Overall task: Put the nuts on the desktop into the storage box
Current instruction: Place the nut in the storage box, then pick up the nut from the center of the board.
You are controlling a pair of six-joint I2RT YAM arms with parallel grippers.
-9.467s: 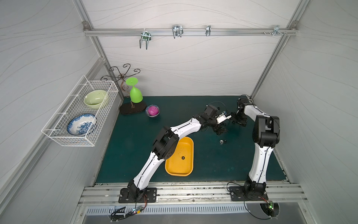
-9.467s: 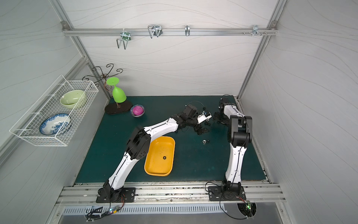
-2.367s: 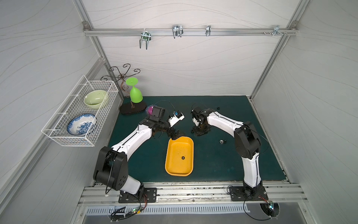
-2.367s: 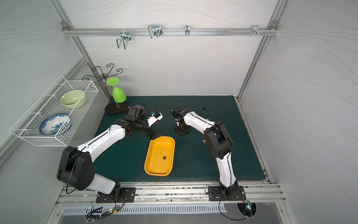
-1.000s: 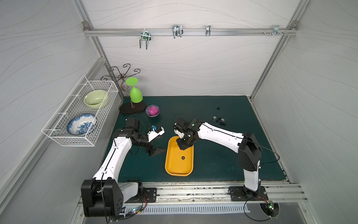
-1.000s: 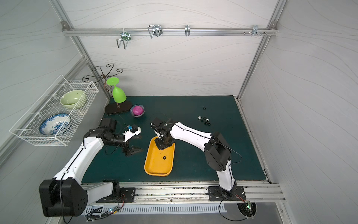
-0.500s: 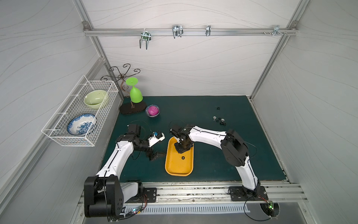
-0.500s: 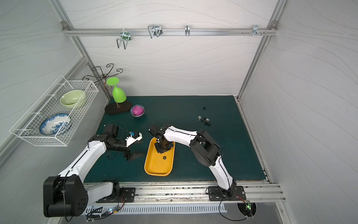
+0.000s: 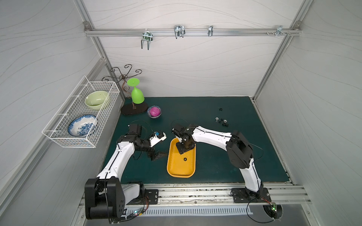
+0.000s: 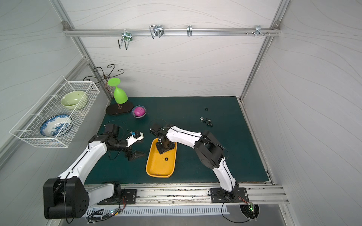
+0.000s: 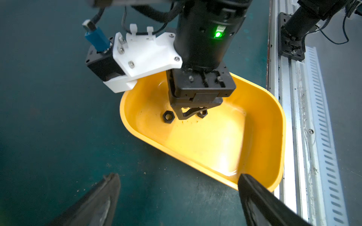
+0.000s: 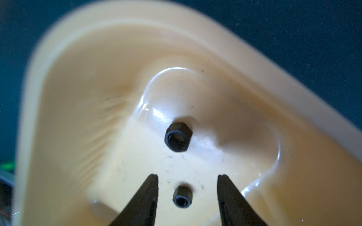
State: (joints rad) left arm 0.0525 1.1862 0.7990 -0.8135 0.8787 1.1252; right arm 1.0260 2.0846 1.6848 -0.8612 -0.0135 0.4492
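Desktop (image 9: 215, 160): dark mat. Storage box (image 9: 181, 172) directly under right gripper (image 12: 187, 176), just beside left gripper (image 9: 159, 154). R jaws apart, clamped on nothing. L jaws wide apart, empty. Dropped nut (image 12: 182, 197) on box floor just ahead of R tips, touching neither. Second nut (image 12: 178, 137) seen between them.

Judged step: release and retreat. Lift straight up w/ jaws apart, no sideways sweep, clear rim before swinging.

R wrist view: gap between tips and dropped nut, so free. Top views: that one hidden under gripper, only second nut showing. But loose nuts (image 9: 222, 121) on mat, well away from both grippers, seen nowhere else.
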